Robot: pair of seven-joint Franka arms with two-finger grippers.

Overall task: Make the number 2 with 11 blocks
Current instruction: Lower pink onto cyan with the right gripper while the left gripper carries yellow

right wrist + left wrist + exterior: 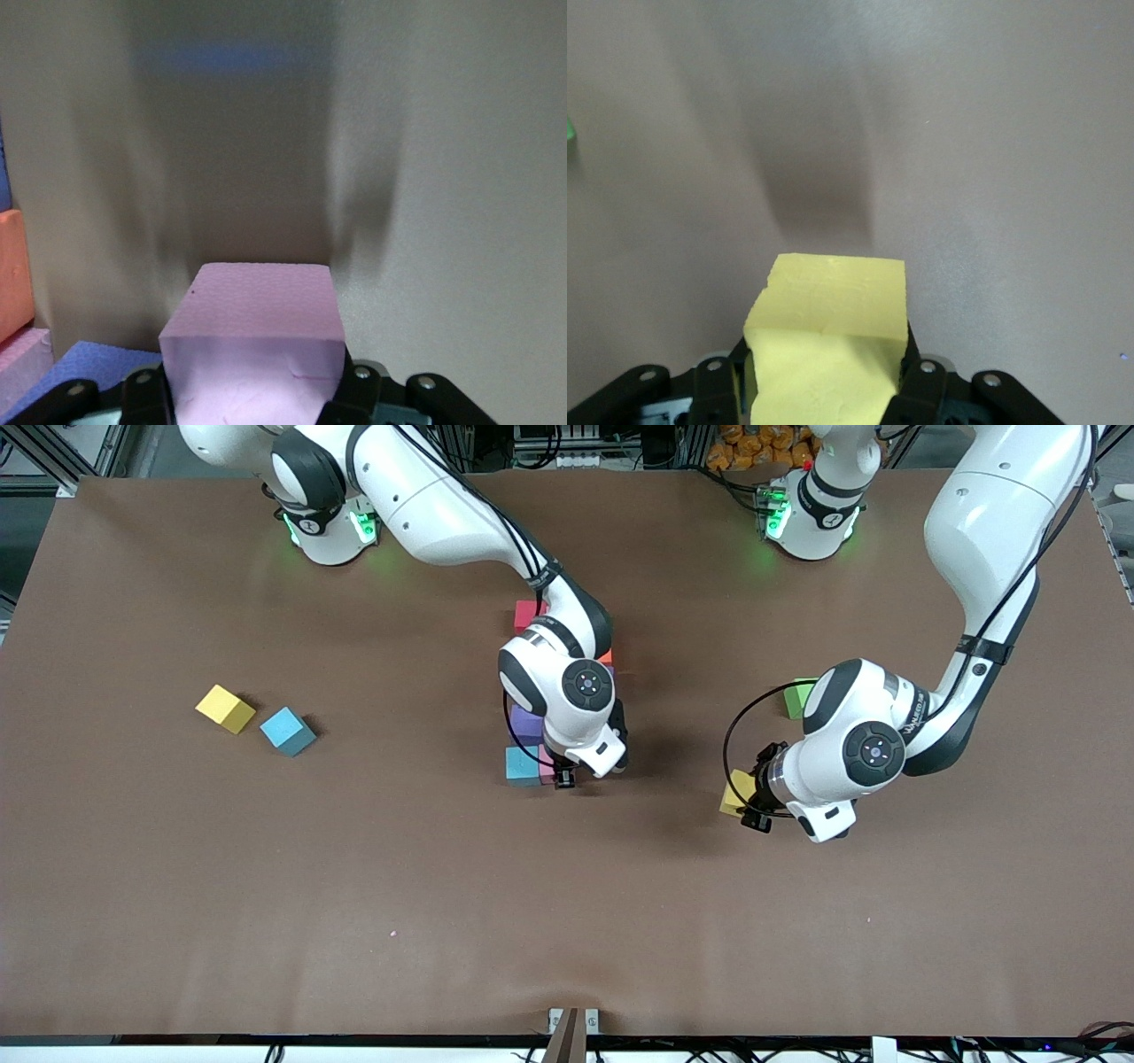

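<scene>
Nearest the front cam: left gripper [753, 808], clamped on a yellow block [737, 790] up over bare table [354, 921] toward the left arm's end; left wrist view shows the fingers [914, 376] pinching that cube [828, 341] on both sides, its lower part cut off by the frame edge.

Right gripper [564, 777] sits low at the mid-table cluster, closed on a pink block [252, 341]; in front view only a sliver of pink [547, 766] shows beside the wrist; can't tell whether it touches the table.

Cluster: light blue block [522, 765] at the cam-side end, touching that pink one; purple block [527, 724] just farther from cam; orange block [607, 658] only a corner, mostly hidden by the right arm; red block [528, 615] at the end nearest the bases; rest of the cluster is covered by the arm, count unclear.

Two loose cubes toward the right arm's end, just beside each other, well apart from the cluster: second yellow block [225, 708] and a second blue block [287, 732].

Green cube [798, 698] half hidden by the left wrist.

Open room: wide bare strip along the cam-side edge; also between the cluster and the loose pair.

Writing on the left forearm too small to read.
</scene>
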